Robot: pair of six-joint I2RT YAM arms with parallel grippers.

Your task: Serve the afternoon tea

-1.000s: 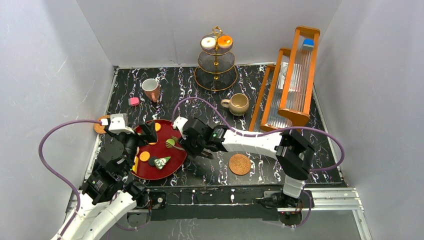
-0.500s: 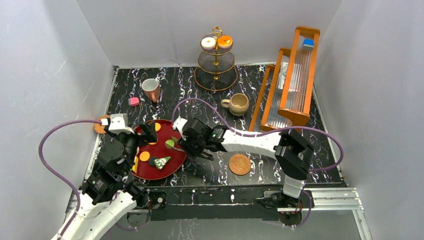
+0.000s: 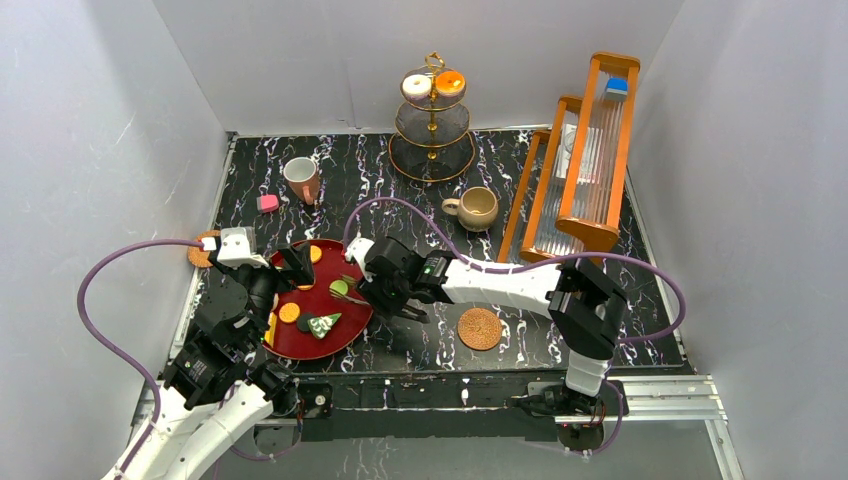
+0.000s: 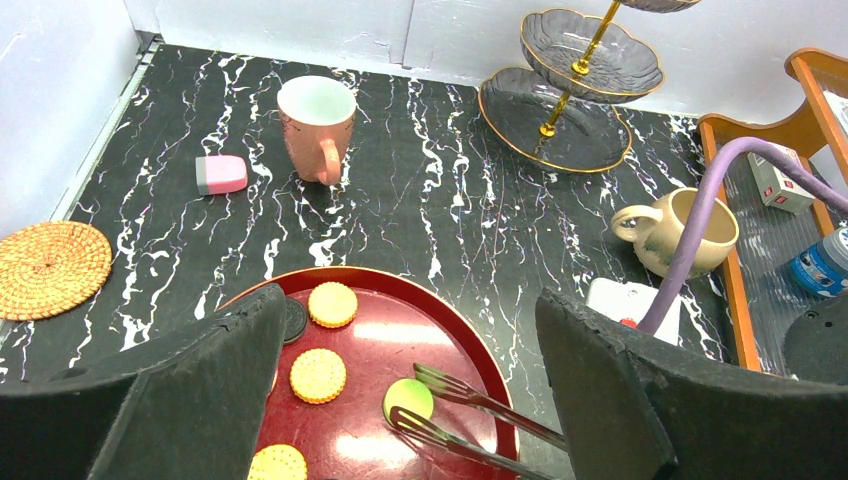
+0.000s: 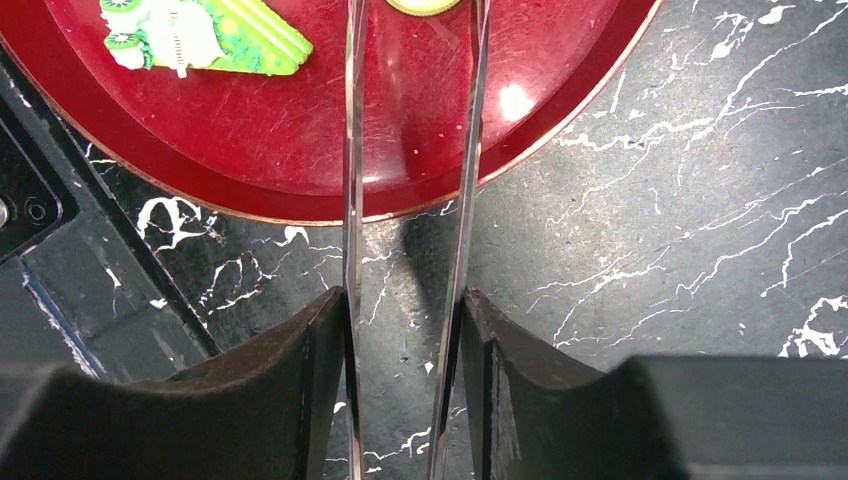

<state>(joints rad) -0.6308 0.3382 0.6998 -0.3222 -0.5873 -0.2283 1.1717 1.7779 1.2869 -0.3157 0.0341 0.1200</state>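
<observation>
My right gripper [image 3: 388, 292] is shut on the tongs [image 5: 352, 200], its pads pressing both arms. The tong tips [image 4: 430, 400] sit on either side of a round green pastry [image 4: 408, 398] on the red tray [image 3: 335, 343]. My left gripper [image 4: 410, 310] is open and empty above the tray's left part. Several yellow cookies [image 4: 317, 374] and a green cake slice [image 5: 205, 35] lie on the tray. The gold three-tier stand [image 3: 432, 130] at the back holds a white donut [image 3: 416, 85] and an orange one [image 3: 450, 81] on top.
A pinkish-white mug [image 3: 301, 178] and a pink cake piece [image 3: 267, 203] stand back left. A beige mug [image 3: 477, 207] is near the stand. Woven coasters lie at the left edge [image 3: 200, 250] and front right [image 3: 479, 328]. A wooden rack [image 3: 585, 150] fills the right.
My right gripper has barely moved with the tongs, the tips still around the green pastry. The left arm has not moved.
</observation>
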